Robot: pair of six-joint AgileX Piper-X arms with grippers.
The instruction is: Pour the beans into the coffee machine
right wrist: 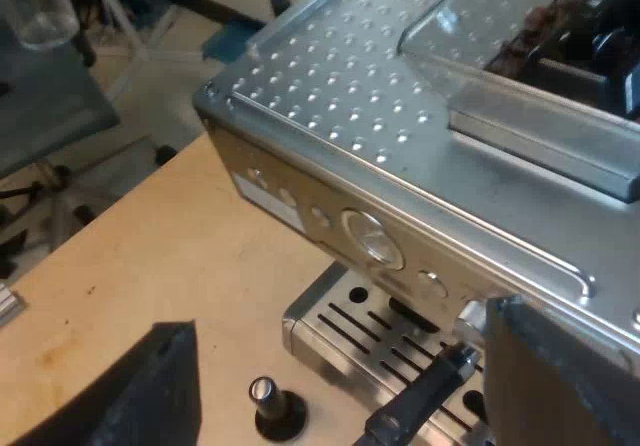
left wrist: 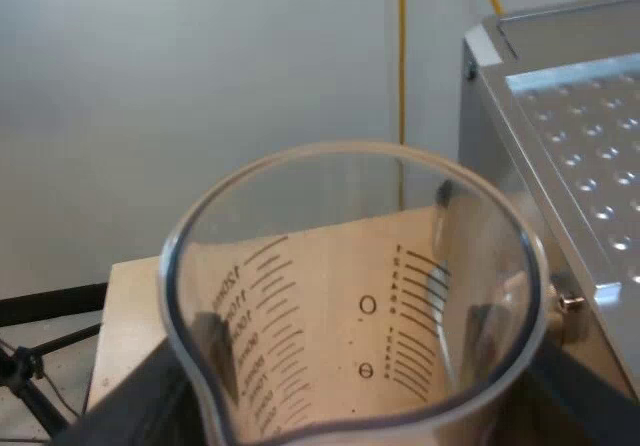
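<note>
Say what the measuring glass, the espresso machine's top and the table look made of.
Measuring glass: clear, glossy, probably plastic or glass; printed scale marks read through its wall. Espresso machine top: brushed silver metal, dimpled, with soft highlights. Table: light wood, matte, stained.

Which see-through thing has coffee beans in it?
The bean hopper on top of the espresso machine: brown beans show inside it. The measuring glass with printed marks shows none.

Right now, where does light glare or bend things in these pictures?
Left wrist view: the measuring glass warps the table seen through it, its rim catching light. Right wrist view: the coffee machine glints across its dimpled top; the bean hopper shines.
</note>
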